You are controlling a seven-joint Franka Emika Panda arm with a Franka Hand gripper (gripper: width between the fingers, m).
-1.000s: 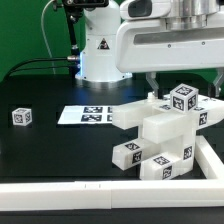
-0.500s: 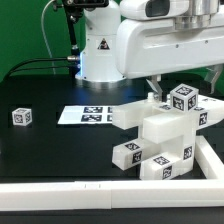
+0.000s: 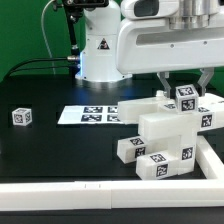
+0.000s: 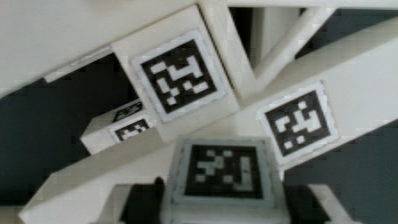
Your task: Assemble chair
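Noted small shift of chair [image 3: 160, 130] toward the exterior view's right since a second ago; now standing on table [image 3: 60, 150] close to rail [image 3: 100, 190] at that side. Noted gripper [image 3: 187, 88] narrowed about top block [image 3: 187, 98], jaws either side of it; cannot tell whether clamped yet. Keep top block centred between the jaws, as wrist view suggests; close squarely on flat side faces; delay any lift or push until grip sure, lest chair tip or skid.
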